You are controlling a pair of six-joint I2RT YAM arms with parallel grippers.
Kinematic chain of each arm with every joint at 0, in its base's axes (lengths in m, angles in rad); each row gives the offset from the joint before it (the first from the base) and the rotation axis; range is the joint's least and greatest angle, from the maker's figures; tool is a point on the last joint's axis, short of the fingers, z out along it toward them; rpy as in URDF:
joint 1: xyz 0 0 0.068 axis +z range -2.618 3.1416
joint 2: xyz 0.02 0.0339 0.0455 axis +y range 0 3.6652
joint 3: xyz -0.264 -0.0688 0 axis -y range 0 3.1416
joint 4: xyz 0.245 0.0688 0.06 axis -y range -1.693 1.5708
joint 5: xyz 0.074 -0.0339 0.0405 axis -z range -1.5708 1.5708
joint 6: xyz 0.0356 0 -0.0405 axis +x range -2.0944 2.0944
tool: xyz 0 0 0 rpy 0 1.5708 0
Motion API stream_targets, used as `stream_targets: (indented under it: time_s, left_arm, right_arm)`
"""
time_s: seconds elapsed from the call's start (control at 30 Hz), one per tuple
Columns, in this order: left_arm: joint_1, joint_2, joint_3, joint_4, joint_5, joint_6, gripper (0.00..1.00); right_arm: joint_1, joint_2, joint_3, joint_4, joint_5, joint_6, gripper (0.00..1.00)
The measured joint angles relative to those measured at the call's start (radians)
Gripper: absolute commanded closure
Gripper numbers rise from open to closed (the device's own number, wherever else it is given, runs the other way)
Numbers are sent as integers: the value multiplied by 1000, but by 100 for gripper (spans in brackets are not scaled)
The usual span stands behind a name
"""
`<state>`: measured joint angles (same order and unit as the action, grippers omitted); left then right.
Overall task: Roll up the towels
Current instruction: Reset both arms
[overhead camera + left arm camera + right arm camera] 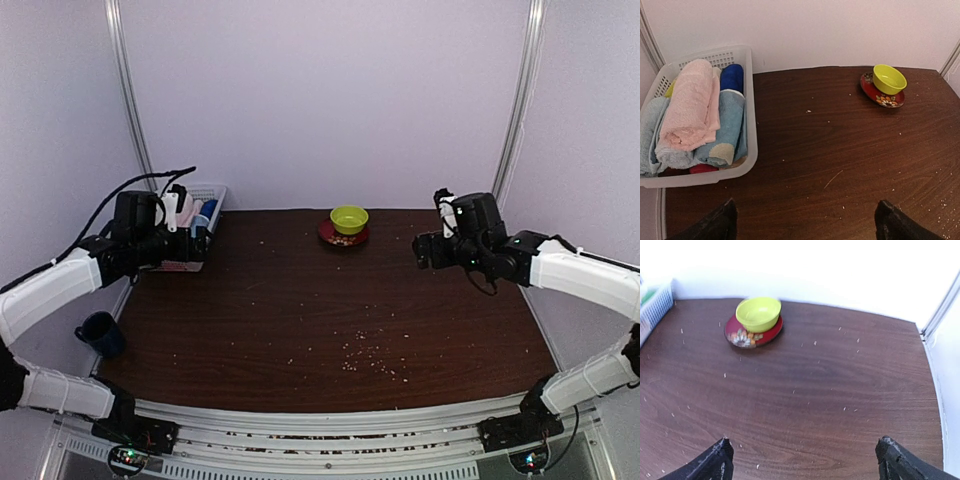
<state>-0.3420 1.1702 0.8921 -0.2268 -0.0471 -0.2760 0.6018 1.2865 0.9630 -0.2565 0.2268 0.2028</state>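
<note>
"Where's the pink towel [690, 105]?"

"Ten o'clock, in the basket [751, 135], atop the blue towel [729, 125]. Only the left wrist view shows them clearly. Left gripper [807, 227] and right gripper [805, 467] both gape wide."

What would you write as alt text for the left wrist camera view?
A white mesh basket at the left edge of the table holds a pale pink towel atop light blue towels. A yellow-green bowl sits on a red plate at far right; the open left gripper holds nothing.
</note>
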Motion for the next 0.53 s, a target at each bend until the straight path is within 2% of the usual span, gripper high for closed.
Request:
stream_targets:
  time_s: [0.27, 0.53]
  left_arm:
    - [-8, -184, -71, -32, 11, 85, 2]
    - [-8, -261, -106, -38, 1, 151, 2]
  right_arm:
    - [-23, -129, -3, -14, 17, 7, 0]
    - [-23, -264, -54, -48, 103, 6, 0]
